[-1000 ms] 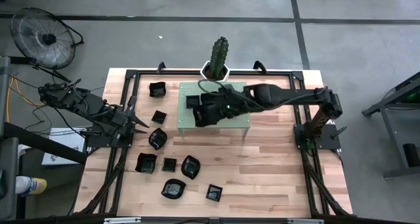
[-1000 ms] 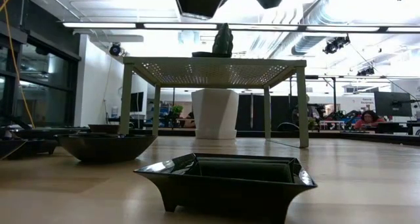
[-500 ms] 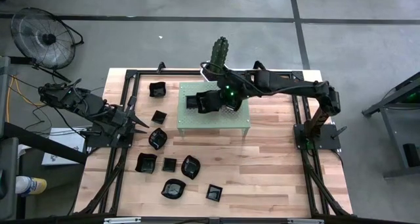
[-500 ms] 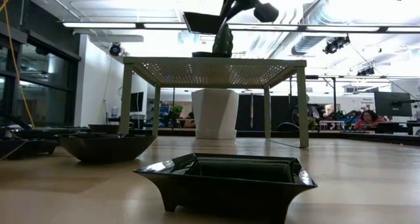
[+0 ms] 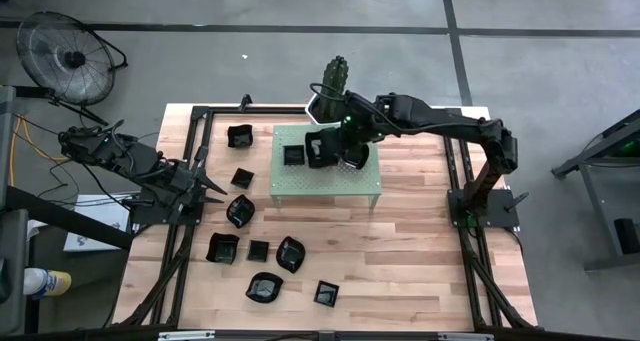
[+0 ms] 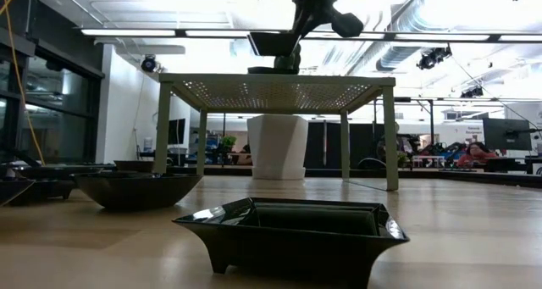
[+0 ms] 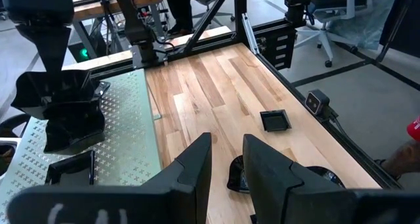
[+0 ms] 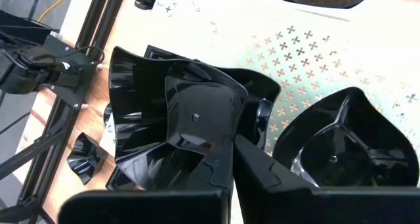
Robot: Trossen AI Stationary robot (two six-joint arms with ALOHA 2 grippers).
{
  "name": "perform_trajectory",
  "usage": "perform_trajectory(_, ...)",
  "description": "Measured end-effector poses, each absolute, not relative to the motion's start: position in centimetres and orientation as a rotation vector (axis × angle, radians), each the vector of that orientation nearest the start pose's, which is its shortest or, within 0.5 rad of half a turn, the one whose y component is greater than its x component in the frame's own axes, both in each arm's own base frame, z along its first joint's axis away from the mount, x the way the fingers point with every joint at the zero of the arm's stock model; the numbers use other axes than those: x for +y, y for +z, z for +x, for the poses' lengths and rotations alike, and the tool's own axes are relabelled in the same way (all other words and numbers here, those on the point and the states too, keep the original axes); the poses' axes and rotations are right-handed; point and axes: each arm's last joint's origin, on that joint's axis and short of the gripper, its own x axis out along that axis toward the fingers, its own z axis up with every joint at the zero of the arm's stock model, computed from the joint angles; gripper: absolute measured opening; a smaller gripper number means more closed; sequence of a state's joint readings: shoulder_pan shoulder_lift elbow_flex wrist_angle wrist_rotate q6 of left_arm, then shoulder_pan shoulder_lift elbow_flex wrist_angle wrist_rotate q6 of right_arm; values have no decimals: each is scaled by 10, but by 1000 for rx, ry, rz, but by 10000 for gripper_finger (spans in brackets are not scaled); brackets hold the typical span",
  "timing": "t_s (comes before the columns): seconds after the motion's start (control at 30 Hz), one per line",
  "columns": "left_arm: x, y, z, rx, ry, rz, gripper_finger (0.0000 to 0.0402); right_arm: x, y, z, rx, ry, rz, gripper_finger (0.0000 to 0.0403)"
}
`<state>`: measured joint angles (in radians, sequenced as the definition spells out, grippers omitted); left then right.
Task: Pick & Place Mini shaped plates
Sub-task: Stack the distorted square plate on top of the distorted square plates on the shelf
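Right arm carrying a mini plate over the stand, about to set it down

The right gripper (image 5: 330,149) sits upper centre in the high view, fingers closed on the rim of a wavy-edged black plate (image 8: 172,119), held above the pale green perforated stand (image 5: 352,182); plates already rest there, one square (image 5: 293,155), one rounded (image 8: 348,145); more lie loose on the wooden table (image 5: 420,251) at lower left; next it likely needs a bare spot, lowering, then release; the left gripper (image 7: 226,161) waits at the left edge, fingers slightly parted, empty.
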<state>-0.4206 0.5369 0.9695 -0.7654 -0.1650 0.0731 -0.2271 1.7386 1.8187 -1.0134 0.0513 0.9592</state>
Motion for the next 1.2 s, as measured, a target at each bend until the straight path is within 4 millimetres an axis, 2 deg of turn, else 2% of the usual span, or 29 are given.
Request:
perform_trajectory(0.57,-29,364,76,310,-263,172,85,-90,356,360,777,-619,1021,0)
perform_trajectory(0.83,-29,364,76,310,-263,173,85,-99,350,363,779,-635,1040,0)
perform_trajectory(1.1,-29,364,76,310,-262,170,85,-98,349,362,794,-639,1039,0)
perform_trajectory(1.2,-29,364,76,310,-262,170,85,-99,343,364,792,-636,1042,0)
